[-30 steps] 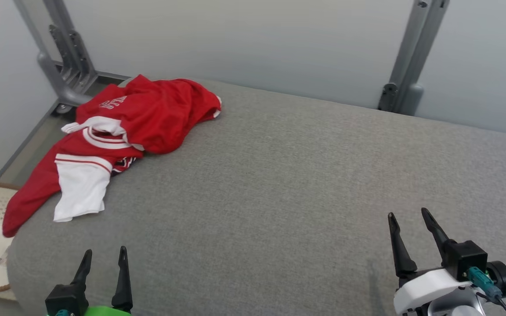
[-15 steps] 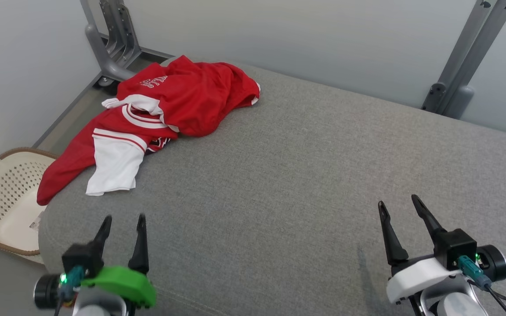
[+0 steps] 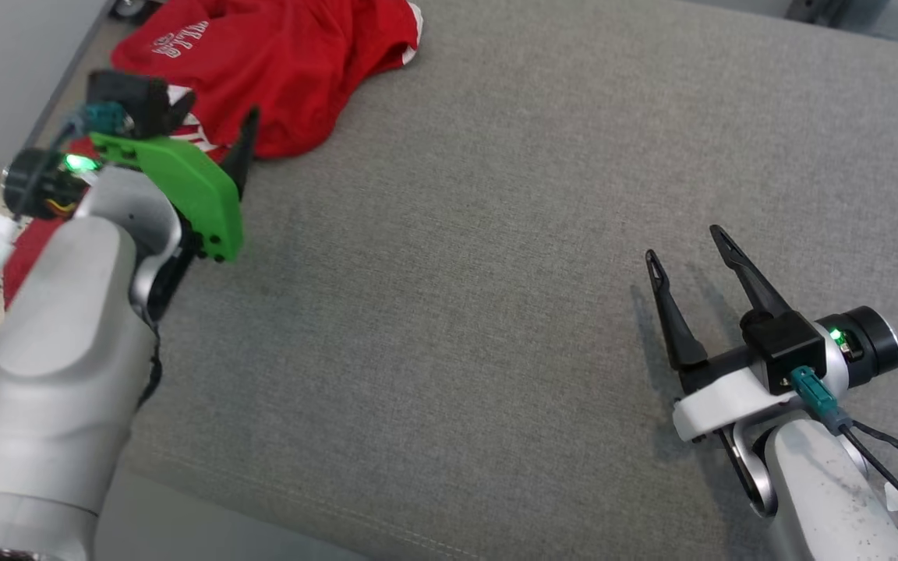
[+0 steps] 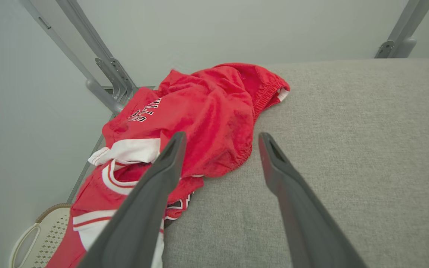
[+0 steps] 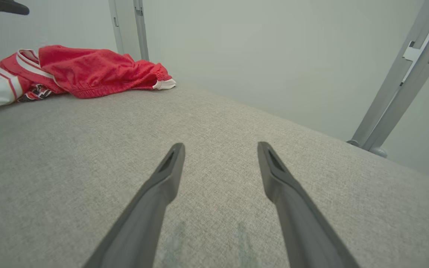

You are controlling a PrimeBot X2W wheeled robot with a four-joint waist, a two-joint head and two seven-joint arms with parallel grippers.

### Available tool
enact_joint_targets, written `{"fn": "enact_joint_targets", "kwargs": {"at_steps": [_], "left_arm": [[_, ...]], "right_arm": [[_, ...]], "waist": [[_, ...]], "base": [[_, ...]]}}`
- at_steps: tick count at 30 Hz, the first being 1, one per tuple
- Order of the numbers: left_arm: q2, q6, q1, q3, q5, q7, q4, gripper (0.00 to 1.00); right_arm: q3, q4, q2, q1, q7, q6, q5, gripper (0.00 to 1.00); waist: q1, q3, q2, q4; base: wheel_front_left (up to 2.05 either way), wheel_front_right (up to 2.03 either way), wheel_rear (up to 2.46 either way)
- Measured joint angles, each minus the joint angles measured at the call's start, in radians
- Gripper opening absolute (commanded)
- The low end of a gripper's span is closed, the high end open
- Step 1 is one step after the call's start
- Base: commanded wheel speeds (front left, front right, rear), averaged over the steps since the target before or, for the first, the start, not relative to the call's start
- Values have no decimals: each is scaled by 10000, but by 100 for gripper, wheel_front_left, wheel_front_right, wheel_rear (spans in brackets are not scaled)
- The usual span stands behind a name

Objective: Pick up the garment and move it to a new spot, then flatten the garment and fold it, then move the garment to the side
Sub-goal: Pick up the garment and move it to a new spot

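A crumpled red garment (image 3: 293, 54) with white panels and lettering lies at the far left corner of the grey cushion (image 3: 457, 234). My left gripper (image 3: 215, 117) is open at the garment's near edge, its fingers pointing at the fabric. In the left wrist view the garment (image 4: 207, 119) lies just beyond the open left gripper (image 4: 222, 137), with one fingertip in front of its red folds and nothing between the fingers. My right gripper (image 3: 684, 243) is open over bare cushion at the right. From the right wrist the garment (image 5: 88, 70) appears far off, beyond the open right gripper (image 5: 220, 146).
A pale perforated basket (image 4: 32, 242) sits on the floor left of the cushion, below its edge. Grey metal frame posts (image 4: 106, 74) stand against the wall behind the garment, and another post (image 5: 397, 93) stands at the far right. Bare grey cushion spreads between the two grippers.
The head camera has tilted down and shifted. My left arm has lifted and reached forward from the cushion's front edge to the garment's near side. The right gripper has stayed open but has shifted and come down lower.
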Motion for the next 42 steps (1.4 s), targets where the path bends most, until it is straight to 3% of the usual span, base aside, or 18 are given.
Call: {"fn": "enact_joint_targets", "kwargs": {"at_steps": [5,16,18,26,33,37,42], "left_arm": [[663,-8,-1266,-203,-418,13,1377,100],[1335,-10,-2322,-1409,-1099,-50,3083,100],[1406,-10,-2336,-1720,-1137,-48,3346,0],[1626,-10,-2505,-2391,-1651,-738,3749,0],[1494,31,-2920,-2295,-1749,-2527,3724,0],[1390,31,-2915,-2376,-1781,-3081,3202,0],[1292,29,-2514,-2569,-1969,-3214,1557,0]], "right_arm": [[174,-65,52,-101,0,0,0,100],[648,-600,337,-275,-90,12,19,100],[665,-639,347,-290,-107,13,31,100],[468,-667,378,-252,-111,13,102,100],[385,-311,418,126,-50,6,364,100],[343,-167,518,509,-27,6,614,100],[61,-127,568,1071,-17,6,1137,100]], "waist": [[0,1127,0,-392],[-1,2449,0,-1694],[-1,2570,0,-1922],[-1,2624,0,-2378],[-1,1970,0,-2336],[-1,1363,0,-2335],[-1,517,0,-2398]], "base": [[0,0,0],[0,0,0],[0,0,0],[0,0,0],[0,0,0],[0,0,0],[0,0,0]]}}
